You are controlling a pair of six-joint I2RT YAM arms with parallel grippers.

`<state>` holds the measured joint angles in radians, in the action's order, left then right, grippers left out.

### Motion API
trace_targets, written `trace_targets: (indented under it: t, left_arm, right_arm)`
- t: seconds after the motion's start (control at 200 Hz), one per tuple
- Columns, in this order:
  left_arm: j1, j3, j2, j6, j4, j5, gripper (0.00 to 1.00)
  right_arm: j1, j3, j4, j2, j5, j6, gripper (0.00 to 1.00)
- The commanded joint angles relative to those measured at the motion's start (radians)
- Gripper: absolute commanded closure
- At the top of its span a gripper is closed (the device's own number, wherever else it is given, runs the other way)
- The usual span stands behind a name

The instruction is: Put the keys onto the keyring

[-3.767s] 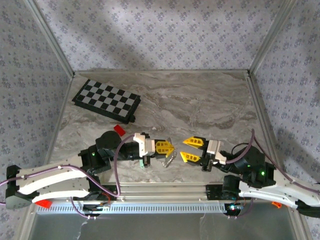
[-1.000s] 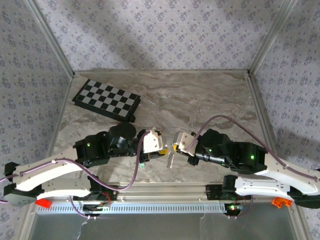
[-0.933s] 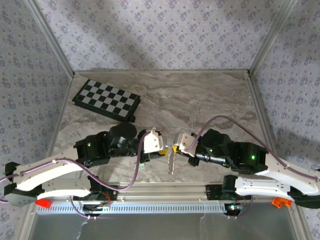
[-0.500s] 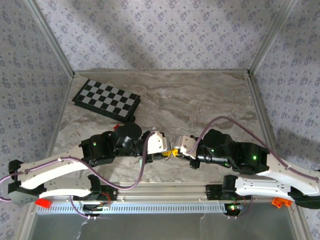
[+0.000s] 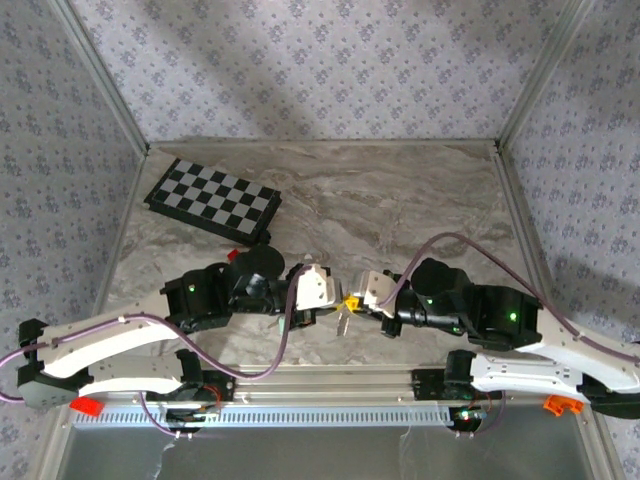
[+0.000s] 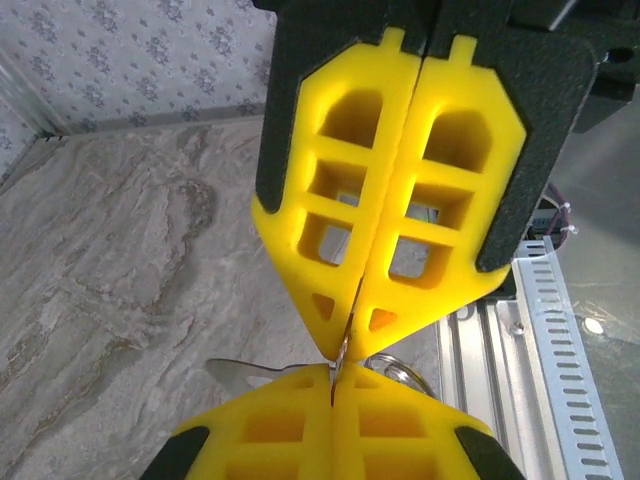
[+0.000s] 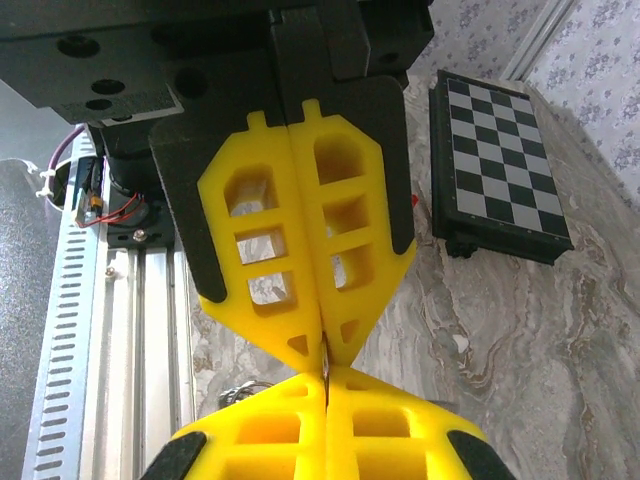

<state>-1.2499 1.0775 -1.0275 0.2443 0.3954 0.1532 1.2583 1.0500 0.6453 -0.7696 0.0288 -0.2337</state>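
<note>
Now the left claw (image 6: 345,328) and right claw (image 7: 325,350) — both yellow, lattice-cut — clamp tip-to-tip on the thin silvery keyring (image 6: 396,364).

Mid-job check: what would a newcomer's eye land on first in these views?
The left gripper and right gripper, both with yellow lattice fingers, meet tip to tip at the grey marble table's near edge, apparently both shut on the thin silvery wire keyring. A black-and-white chessboard lies at the far left.
</note>
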Motion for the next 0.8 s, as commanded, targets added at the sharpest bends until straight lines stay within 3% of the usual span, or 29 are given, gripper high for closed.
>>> trace_targets:
  t: [0.0, 0.085, 0.15, 0.36, 0.545, 0.795]
  left_arm:
    - [0.002, -0.051, 0.052, -0.045, -0.142, 0.026, 1.0]
    - [0.005, -0.112, 0.101, -0.072, -0.245, 0.032, 1.0]
    - [0.004, -0.156, 0.139, -0.087, -0.321, 0.04, 1.0]
    - [0.006, -0.244, 0.183, -0.133, -0.53, 0.099, 1.0]
    - [0.006, -0.258, 0.157, -0.166, -0.606, 0.129, 1.0]
    - [0.007, -0.269, 0.137, -0.186, -0.656, 0.145, 1.0]
  right_arm:
    - [0.003, -0.03, -0.103, 0.044, -0.042, 0.011, 0.81]
    - [0.004, -0.096, -0.194, 0.11, -0.054, 0.034, 0.59]
    - [0.002, -0.153, -0.269, 0.164, -0.065, 0.039, 0.52]
    - [0.0, -0.272, -0.459, 0.255, -0.07, 0.086, 0.55]
    - [0.0, -0.291, -0.504, 0.262, -0.102, 0.09, 0.59]
    - [-0.001, -0.304, -0.533, 0.262, -0.105, 0.084, 0.77]
